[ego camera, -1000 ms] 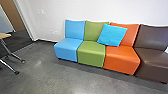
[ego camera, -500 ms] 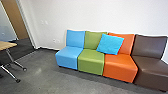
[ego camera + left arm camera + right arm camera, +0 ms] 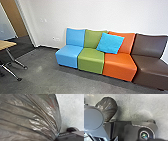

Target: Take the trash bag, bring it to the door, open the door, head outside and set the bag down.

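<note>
The trash bag [image 3: 31,116], dark, shiny and see-through in places, spreads large in the left wrist view. Its folds draw together at my left gripper [image 3: 57,135], which is shut on the gathered plastic. From the right wrist, the same trash bag [image 3: 109,107] shows as a rounded bulge beyond a round grey part of the robot, over the grey floor. How my right gripper stands cannot be made out. In the head view, a brown door panel [image 3: 15,18] shows through an opening at the far left.
Joined blue [image 3: 67,56], green [image 3: 91,60], orange [image 3: 120,65] and brown seats [image 3: 150,67] line the white wall, with a turquoise pillow [image 3: 110,43] on them. At the left stands a table [image 3: 6,45] on wheeled legs, near the opening's frame [image 3: 26,23].
The head camera's picture has shifted, so the seats show lower and slightly smaller than a second ago, and more of the table is visible. The pillow rests as before.
</note>
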`<state>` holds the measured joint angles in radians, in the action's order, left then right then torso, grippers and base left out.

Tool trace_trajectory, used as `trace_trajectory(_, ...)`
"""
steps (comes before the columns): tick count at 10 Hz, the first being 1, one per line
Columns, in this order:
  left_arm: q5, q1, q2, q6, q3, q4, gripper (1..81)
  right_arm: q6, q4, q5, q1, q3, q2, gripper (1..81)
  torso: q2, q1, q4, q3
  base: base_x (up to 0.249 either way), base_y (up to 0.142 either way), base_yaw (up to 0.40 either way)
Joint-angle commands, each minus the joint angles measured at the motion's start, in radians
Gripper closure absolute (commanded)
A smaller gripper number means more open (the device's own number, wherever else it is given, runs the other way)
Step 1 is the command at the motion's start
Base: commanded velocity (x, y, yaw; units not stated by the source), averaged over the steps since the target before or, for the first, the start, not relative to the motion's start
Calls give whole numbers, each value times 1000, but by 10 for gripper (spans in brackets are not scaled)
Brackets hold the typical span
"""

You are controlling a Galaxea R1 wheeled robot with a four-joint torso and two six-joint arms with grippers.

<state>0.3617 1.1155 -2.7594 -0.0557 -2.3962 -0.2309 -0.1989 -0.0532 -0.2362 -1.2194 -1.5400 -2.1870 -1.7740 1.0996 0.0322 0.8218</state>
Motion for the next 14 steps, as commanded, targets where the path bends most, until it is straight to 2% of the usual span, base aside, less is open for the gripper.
trace_trajectory(1, 42, -26, 9, -39, 20, -5, 811, 7, 13, 15, 5, -57, -24, 10, 98, -63, 0, 0, 0, 0, 0)
trace_trajectory(3, 17, 22, 3, -42, 21, -4, 811, 9, 15, 75, -39, -106, -45, 10, 168, -109, 0, 0, 0, 0, 0)
trace_trajectory(6, 10, 94, -26, -73, 44, -2, 811, 10, 12, 92, -99, -179, -110, 10, 274, -177, 0, 0, 0, 0, 0)
trace_trajectory(7, -20, 120, -37, -88, 49, -5, 811, 10, 10, 103, -122, -210, -136, 10, 312, -201, 0, -23, 0, 0, 0)
trace_trajectory(8, -55, 134, -48, -92, 40, -4, 811, 12, 10, 113, -142, -242, -162, 10, 348, -224, 0, -38, 0, 0, 0)
trace_trajectory(12, -56, 145, -132, -92, -78, -9, 811, 13, -13, 127, -191, -357, -259, 10, 484, -312, 0, -76, 0, 0, 0)
trace_trajectory(14, -56, 148, -146, -92, -103, -8, 811, 13, -17, 127, -194, -379, -277, 10, 557, -360, 0, -101, 0, 0, 0)
